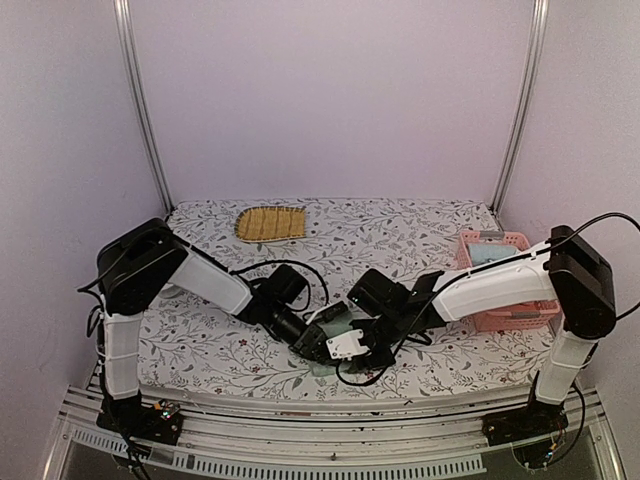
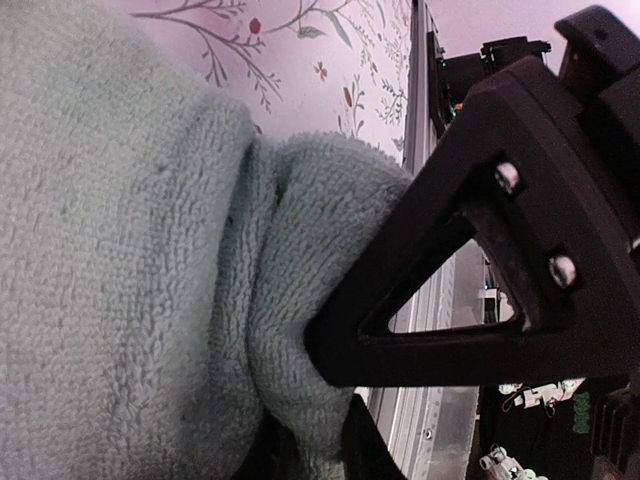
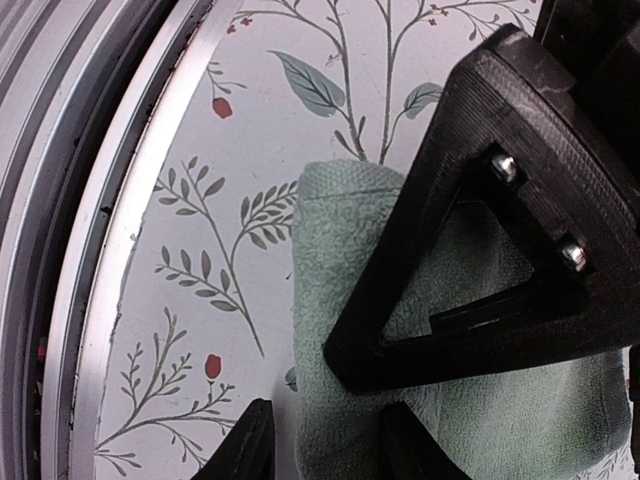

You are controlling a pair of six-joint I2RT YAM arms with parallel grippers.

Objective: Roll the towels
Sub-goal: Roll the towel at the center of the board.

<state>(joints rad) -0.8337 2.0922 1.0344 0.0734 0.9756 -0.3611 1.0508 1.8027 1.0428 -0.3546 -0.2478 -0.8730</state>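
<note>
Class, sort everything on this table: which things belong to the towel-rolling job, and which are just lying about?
In the job: sage green towel; left gripper, jaws shut on it; right gripper, jaws around it.
Lying about: yellow-brown woven mat; pink basket, holding a pale blue item too small to identify.

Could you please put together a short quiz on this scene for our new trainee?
1. Which colour is the towel being handled? A pink, B green, C blue.
2. True or false: the basket stands on the robot's left side.
3. Fill in: the woven mat lies at the ___ edge of the table.
Key: 1 B. 2 False: the basket stands on the right. 3 far.
</note>
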